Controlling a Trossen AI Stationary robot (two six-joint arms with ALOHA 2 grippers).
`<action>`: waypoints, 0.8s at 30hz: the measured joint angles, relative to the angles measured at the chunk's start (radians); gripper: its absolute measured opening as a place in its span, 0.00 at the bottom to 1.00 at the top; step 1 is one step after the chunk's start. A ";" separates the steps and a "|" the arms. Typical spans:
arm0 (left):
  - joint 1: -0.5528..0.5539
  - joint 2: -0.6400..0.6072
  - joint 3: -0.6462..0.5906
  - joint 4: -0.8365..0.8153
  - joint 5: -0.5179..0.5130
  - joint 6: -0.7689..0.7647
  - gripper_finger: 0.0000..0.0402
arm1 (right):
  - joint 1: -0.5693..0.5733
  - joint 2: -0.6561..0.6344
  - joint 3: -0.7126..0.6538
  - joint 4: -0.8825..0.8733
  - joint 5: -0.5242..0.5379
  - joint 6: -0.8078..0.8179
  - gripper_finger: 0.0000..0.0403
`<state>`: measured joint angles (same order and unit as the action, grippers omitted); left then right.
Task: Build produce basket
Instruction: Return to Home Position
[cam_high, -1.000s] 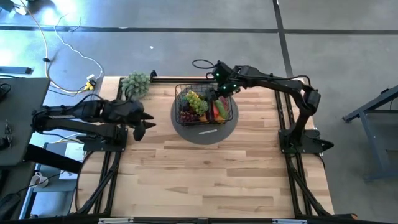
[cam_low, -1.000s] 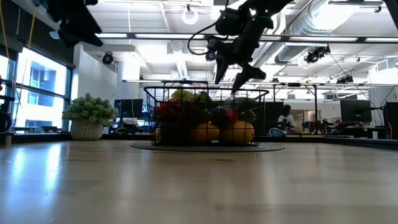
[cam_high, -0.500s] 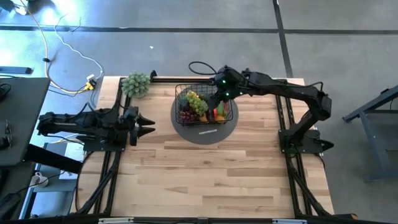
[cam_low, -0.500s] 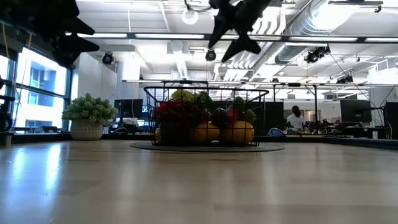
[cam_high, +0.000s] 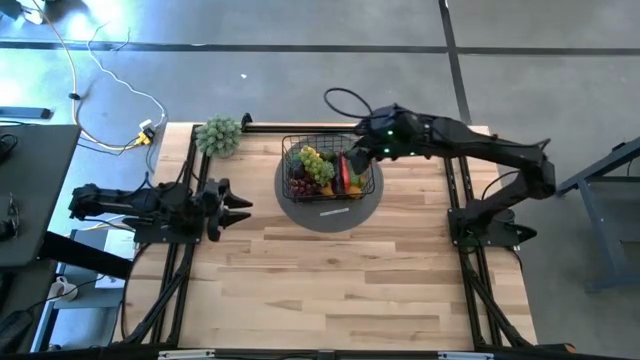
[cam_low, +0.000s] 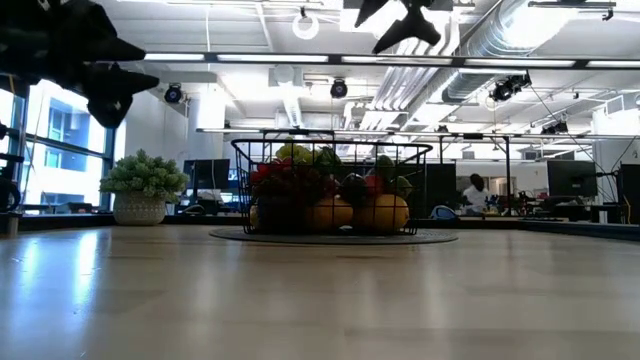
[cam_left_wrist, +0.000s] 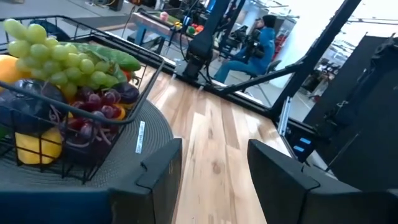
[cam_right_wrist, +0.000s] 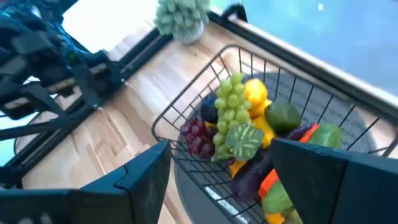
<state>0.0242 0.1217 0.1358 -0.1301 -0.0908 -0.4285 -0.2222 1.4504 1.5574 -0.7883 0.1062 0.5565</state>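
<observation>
The black wire basket (cam_high: 325, 170) stands on a grey round disc (cam_high: 330, 212) at the table's far middle. It is filled with produce: green grapes (cam_right_wrist: 233, 99), purple grapes (cam_right_wrist: 198, 135), a lemon (cam_right_wrist: 255, 92), an aubergine (cam_right_wrist: 252, 171) and orange fruit (cam_low: 385, 212). My right gripper (cam_right_wrist: 230, 165) hangs open high above the basket's right part (cam_high: 355, 158), touching nothing. My left gripper (cam_left_wrist: 214, 165) is open over the table's left part (cam_high: 238, 203), pointing toward the basket (cam_left_wrist: 68, 106), well apart from it.
A pale green leafy bunch in a pot (cam_high: 218, 135) stands at the far left corner. Bare wood (cam_high: 340, 280) lies between the disc and the near edge. Beyond the table, a seated person (cam_left_wrist: 249, 46) shows in the room.
My right gripper has risen well clear of the basket. My left gripper has sunk lower over the left side of the table. The basket and its produce have stayed where they were.
</observation>
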 joint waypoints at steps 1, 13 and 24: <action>0.000 0.000 -0.015 0.020 0.002 0.004 0.43 | 0.000 -0.011 0.000 0.000 0.006 -0.014 0.64; 0.001 0.005 -0.118 0.135 0.038 -0.014 0.43 | 0.000 -0.171 0.000 -0.148 0.205 -0.177 0.64; 0.002 0.004 -0.118 0.131 0.046 -0.032 0.43 | 0.004 -0.408 -0.230 -0.105 0.259 -0.277 0.64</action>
<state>0.0257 0.1261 0.0177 0.0011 -0.0448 -0.4603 -0.2177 1.0428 1.3275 -0.8930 0.3655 0.2797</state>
